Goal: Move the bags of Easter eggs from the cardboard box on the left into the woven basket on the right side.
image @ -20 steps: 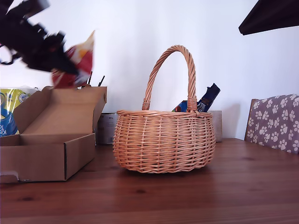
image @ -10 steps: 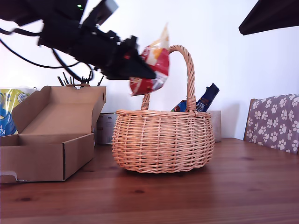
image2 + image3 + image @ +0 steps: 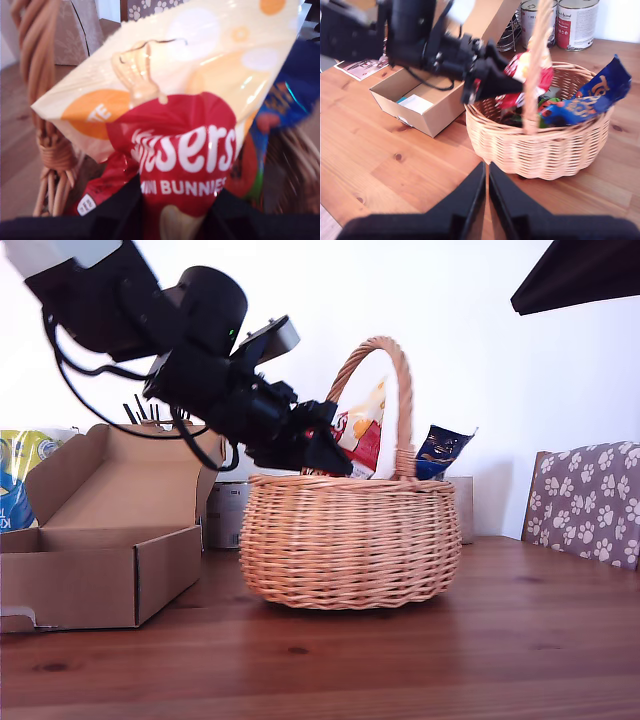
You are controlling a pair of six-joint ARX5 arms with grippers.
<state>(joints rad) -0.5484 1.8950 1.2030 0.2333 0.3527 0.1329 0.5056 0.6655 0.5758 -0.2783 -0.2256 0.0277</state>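
Bags: one cream-orange bag (image 3: 362, 430) in my first tool (image 3: 335, 455), one dark blue bag (image 3: 440, 450) in woven basket (image 3: 350, 540).

A black arm reaches in from the exterior view's upper left, and its claw (image 3: 325, 448) sits just above the rim of the wicker basket (image 3: 350, 540), closed on a cream-orange and red sweet bag (image 3: 362, 435). That bag stands beneath the arched handle, its lower end dipping inside the basket. Beyond the claw, past the handle, a dark blue bag (image 3: 441, 451) pokes up over the rim. Behind and below the claw, the open cardboard box (image 3: 100, 540) rests on the wooden tabletop (image 3: 400, 660), near the basket but not touching it.
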